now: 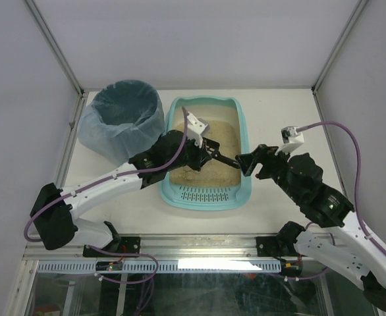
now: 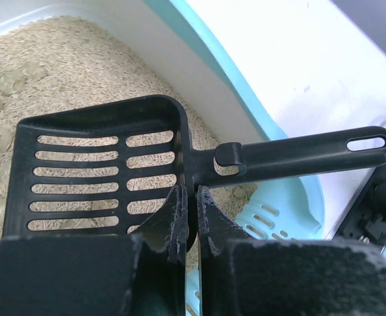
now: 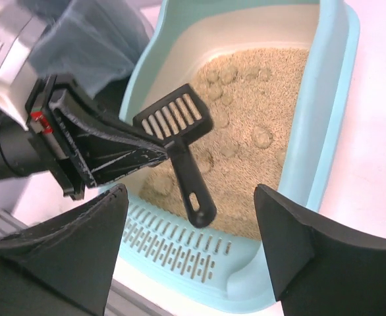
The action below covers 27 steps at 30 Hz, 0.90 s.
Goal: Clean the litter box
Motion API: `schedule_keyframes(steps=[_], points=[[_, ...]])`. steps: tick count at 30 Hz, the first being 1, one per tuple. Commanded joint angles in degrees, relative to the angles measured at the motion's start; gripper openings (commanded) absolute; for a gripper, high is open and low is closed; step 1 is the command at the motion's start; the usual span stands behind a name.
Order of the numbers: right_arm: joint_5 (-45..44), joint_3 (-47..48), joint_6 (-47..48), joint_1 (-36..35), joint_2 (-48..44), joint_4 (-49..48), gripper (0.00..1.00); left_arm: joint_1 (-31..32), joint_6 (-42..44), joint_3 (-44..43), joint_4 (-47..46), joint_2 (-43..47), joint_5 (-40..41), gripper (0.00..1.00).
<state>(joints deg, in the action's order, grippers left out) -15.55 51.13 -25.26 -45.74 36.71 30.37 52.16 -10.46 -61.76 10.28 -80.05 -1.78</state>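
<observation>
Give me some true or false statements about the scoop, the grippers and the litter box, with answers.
1. The left gripper is shut on the black scoop. True.
2. The right gripper clamps the scoop's handle. False: its jaws stand open, holding nothing.
3. The scoop hangs over the bin. False: it is over the litter box; the bin stands beside it.
4. Clumps lie in the litter. True.
5. The box's grate is at its far end. False: the grate is at the end nearest the arm bases.
</observation>
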Motion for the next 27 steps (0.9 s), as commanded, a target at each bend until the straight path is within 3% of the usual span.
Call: schedule_keyframes(steps=[1,6,13,23,27], points=[[-7.5,-3.6,-12.1,-0.2,-4.2,-6.3,0.79,0.3,-12.1,7.7,-17.2,7.6,9.9,0.0],[-9.1,-8.8,-21.8,-0.2,-6.9,-13.1,0.78,1.5,-19.4,14.3,-28.5,10.6,14.3,0.0],[-10.9,-7.0,-33.7,-0.3,-0.5,-13.1,0.78,4.0,-18.9,15.1,-34.8,6.5,16.4,0.0],[-12.6,-9.7,-38.2,-0.3,0.3,-16.5,0.77,5.2,-19.7,16.3,-37.5,3.2,19.1,0.0],[-15.4,-9.8,-39.0,-0.3,3.5,-16.7,0.71,6.7,-19.7,15.5,-37.7,1.9,20.2,0.0]])
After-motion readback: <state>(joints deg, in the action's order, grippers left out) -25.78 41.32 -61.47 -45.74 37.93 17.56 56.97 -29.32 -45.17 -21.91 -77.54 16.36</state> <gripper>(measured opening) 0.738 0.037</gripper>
